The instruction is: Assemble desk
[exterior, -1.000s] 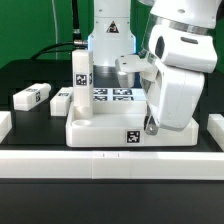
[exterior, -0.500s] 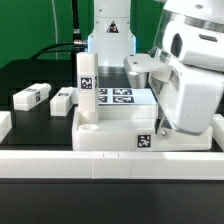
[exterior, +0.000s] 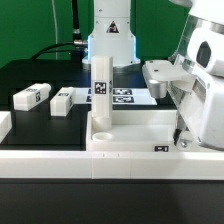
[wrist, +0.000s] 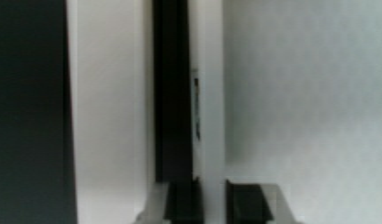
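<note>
**Claw clamped on the tray wall**

The claw (exterior: 182, 138) is closed on the end wall of the white rimmed rectangular plastic tray top (exterior: 130, 138), at the exterior view's right. A white tagged block leg (exterior: 100, 92) stands upright in the tray's far corner at the opposite end. Beyond that end, on the black desk (exterior: 25, 78), lie a nearer block leg (exterior: 62, 100) and a farther block leg (exterior: 32, 96).

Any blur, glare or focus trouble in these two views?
Exterior view: evenly lit, sharp on the desk top, upright leg and loose legs; the arm, near the lens, looks soft, its white shell almost blown out. Wrist view: badly blurred, too close to focus; only pale and dark vertical bands and the fingers can be made out.
</note>
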Controlling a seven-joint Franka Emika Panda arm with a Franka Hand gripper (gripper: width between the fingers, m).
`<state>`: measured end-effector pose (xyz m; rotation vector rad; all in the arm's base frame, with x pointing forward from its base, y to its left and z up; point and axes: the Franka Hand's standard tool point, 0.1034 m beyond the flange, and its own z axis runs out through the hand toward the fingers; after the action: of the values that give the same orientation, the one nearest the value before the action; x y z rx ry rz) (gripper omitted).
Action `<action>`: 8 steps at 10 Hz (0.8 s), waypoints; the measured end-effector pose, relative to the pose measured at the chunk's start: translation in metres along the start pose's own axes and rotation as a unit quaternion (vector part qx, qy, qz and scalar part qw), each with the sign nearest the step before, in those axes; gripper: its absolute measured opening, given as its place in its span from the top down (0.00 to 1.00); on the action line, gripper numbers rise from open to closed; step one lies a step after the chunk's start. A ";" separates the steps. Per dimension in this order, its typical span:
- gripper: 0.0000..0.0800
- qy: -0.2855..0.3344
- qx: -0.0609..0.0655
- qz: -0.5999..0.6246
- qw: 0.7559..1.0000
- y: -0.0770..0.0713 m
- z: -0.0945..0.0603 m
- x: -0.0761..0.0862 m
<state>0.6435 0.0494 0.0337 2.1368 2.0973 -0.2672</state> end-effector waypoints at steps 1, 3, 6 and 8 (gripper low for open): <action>0.92 -0.003 -0.002 0.000 1.000 0.002 -0.003 -0.005; 0.64 -0.009 -0.004 -0.001 1.000 0.005 -0.014 -0.015; 0.21 -0.018 -0.002 0.006 1.000 0.009 -0.041 -0.041; 0.19 -0.028 -0.007 0.022 0.999 0.012 -0.054 -0.068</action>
<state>0.6565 -0.0052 0.1014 2.1391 2.0136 -0.3014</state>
